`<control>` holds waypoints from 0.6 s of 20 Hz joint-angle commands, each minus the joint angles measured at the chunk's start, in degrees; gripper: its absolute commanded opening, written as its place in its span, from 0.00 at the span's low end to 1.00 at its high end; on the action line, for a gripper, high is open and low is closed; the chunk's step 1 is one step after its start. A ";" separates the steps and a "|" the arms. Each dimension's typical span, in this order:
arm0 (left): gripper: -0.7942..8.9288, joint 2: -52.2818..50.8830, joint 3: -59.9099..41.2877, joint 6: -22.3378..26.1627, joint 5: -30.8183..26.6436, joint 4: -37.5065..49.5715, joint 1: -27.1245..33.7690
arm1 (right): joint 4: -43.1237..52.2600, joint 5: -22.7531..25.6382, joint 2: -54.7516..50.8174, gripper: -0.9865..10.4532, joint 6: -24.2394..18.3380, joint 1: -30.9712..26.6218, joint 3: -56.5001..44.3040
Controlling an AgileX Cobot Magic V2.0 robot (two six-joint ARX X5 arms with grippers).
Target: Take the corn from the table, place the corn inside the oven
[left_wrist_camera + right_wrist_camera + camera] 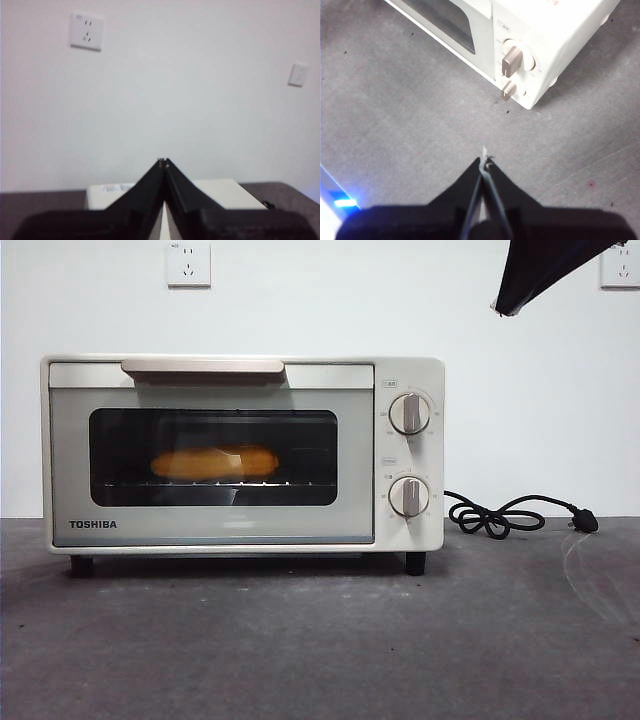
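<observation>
While the corn (215, 462) lies on the rack inside the shut oven (240, 452) | judged light, stiff, bumpy, rolls easily: pinch mid-cob across its width | left gripper (163, 162) jaws closed, empty, above the oven | right gripper (483, 162) jaws closed, empty, over the table (320, 640).

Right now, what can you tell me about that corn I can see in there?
The corn lies on its side inside the oven, behind the dark glass of the closed door. It looks yellow-orange and long with rounded ends, stretched across the window and resting on the wire rack. The tinted glass blurs it, so kernels and any stub cannot be made out. Neither gripper touches it: both are away from the oven with jaws shut.
</observation>
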 commanded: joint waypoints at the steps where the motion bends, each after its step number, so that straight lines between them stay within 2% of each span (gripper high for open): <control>1: 0.08 -3.30 -11.45 -1.31 0.20 12.61 0.22 | 0.46 0.11 0.28 0.09 -0.50 -0.02 0.11; 3: 0.08 -6.27 -19.39 -1.38 0.13 20.98 0.22 | 0.46 0.11 0.28 0.09 -0.50 -0.02 0.11; 5: 0.08 -9.33 -25.46 -0.72 -0.44 25.70 0.35 | 0.46 0.11 0.28 0.09 -0.50 -0.02 0.11; 9: 0.08 -15.80 -32.02 3.63 -0.44 26.36 1.81 | 0.46 0.11 0.28 0.09 -0.50 -0.02 0.11; 12: 0.08 -19.85 -33.83 4.57 -0.42 26.23 3.56 | 0.46 0.11 0.28 0.09 -0.50 -0.02 0.11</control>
